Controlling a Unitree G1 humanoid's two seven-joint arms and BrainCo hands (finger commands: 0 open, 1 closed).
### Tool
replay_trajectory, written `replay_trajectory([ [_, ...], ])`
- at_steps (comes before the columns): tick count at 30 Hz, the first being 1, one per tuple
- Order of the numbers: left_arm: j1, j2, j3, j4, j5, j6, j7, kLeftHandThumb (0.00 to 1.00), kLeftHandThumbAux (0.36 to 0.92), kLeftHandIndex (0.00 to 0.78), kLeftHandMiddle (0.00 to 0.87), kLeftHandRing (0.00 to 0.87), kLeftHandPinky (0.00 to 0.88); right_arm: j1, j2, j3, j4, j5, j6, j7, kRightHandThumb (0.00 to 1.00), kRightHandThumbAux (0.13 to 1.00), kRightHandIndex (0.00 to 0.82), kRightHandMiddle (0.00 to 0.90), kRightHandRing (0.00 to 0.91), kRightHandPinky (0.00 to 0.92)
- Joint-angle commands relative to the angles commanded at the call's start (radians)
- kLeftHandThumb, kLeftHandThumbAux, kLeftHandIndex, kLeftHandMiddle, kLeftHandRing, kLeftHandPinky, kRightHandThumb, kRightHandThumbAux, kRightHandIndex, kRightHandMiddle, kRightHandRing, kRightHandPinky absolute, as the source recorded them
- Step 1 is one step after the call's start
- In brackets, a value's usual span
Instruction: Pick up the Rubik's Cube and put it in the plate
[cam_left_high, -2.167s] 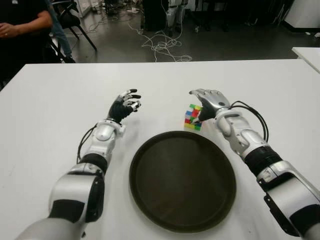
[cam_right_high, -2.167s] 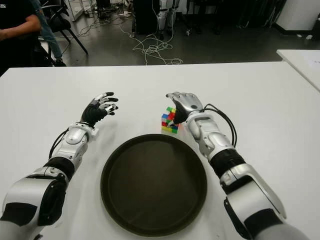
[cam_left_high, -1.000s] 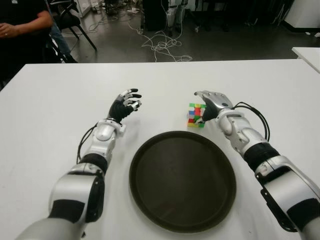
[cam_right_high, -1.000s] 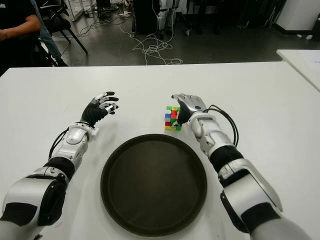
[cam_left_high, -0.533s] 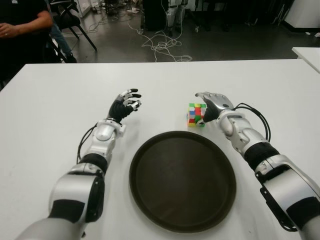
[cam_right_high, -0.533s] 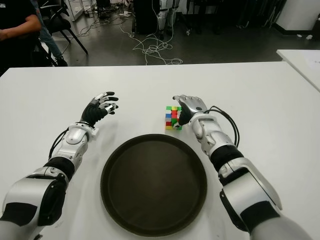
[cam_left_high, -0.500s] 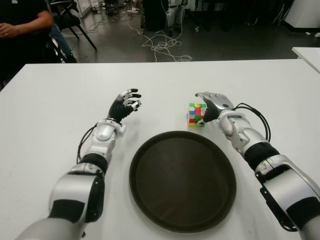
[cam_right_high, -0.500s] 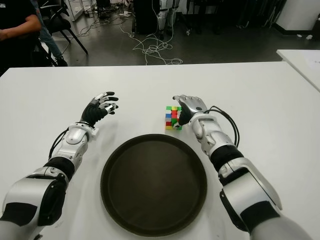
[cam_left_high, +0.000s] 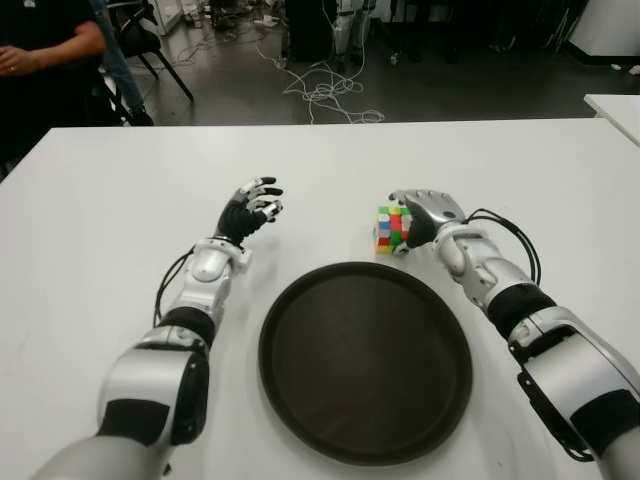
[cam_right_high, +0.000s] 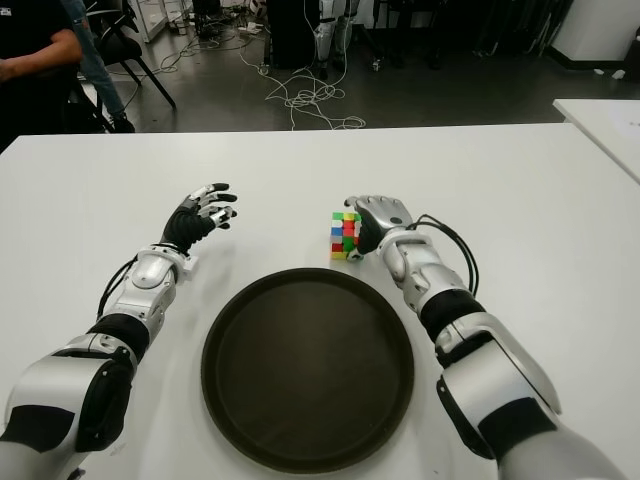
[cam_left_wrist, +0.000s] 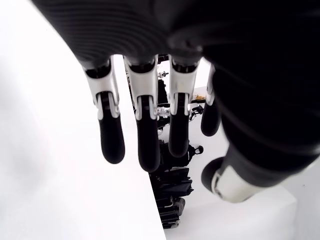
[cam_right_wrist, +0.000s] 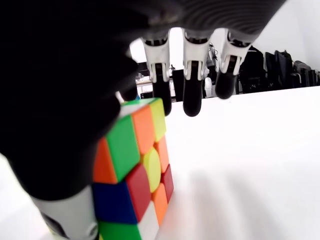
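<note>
Multicoloured stickers are being shown on the Rubik's Cube (cam_left_high: 391, 229), which is standing on the white table (cam_left_high: 90, 220) just beyond the far right rim of the dark round plate (cam_left_high: 365, 360). Green, orange, yellow, red and blue squares are being displayed on its visible faces, so it is being presented scrambled. The right hand (cam_left_high: 424, 213) is being held against the cube's right side: in the right wrist view its thumb (cam_right_wrist: 60, 150) is being pressed beside the cube while the 3 visible fingers (cam_right_wrist: 192, 75) are being kept extended above and past it, so no closed grasp is being made yet. The left hand (cam_left_high: 250, 208) is being held relaxed and empty, left of the cube. Judged from this, grasping, lifting and placing are all being left to do.
</note>
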Motion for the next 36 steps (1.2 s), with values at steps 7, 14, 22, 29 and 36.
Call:
replay_trajectory([
  [7, 0.001, 0.000, -0.002, -0.001, 0.003, -0.007, 0.004, 0.219, 0.734, 0.200, 0.282, 0.330, 0.385, -0.004, 0.009, 0.010, 0.035, 0.002, -0.023, -0.020, 0.000, 0.858, 0.206, 0.330, 0.362, 0.355],
  [14, 0.001, 0.001, -0.008, 0.000, 0.009, -0.009, 0.009, 0.206, 0.730, 0.201, 0.282, 0.331, 0.377, -0.009, 0.014, 0.023, 0.055, 0.001, -0.034, -0.006, 0.000, 0.854, 0.193, 0.307, 0.332, 0.308],
  [22, 0.001, 0.000, -0.010, 0.000, 0.011, -0.009, 0.014, 0.192, 0.735, 0.204, 0.282, 0.333, 0.381, -0.014, 0.021, 0.046, 0.077, -0.004, -0.036, 0.001, 0.000, 0.853, 0.182, 0.310, 0.343, 0.336],
  [29, 0.000, 0.000, -0.012, 0.000, 0.012, -0.012, 0.017, 0.187, 0.735, 0.205, 0.283, 0.334, 0.388, -0.007, 0.034, 0.059, 0.095, -0.004, -0.046, -0.019, 0.000, 0.867, 0.242, 0.377, 0.414, 0.407],
  [36, 0.000, -0.001, -0.009, 0.000, 0.007, -0.010, 0.012, 0.187, 0.730, 0.202, 0.280, 0.328, 0.376, -0.004, 0.044, 0.074, 0.111, -0.007, -0.061, -0.022, 0.000, 0.876, 0.262, 0.388, 0.429, 0.413],
])
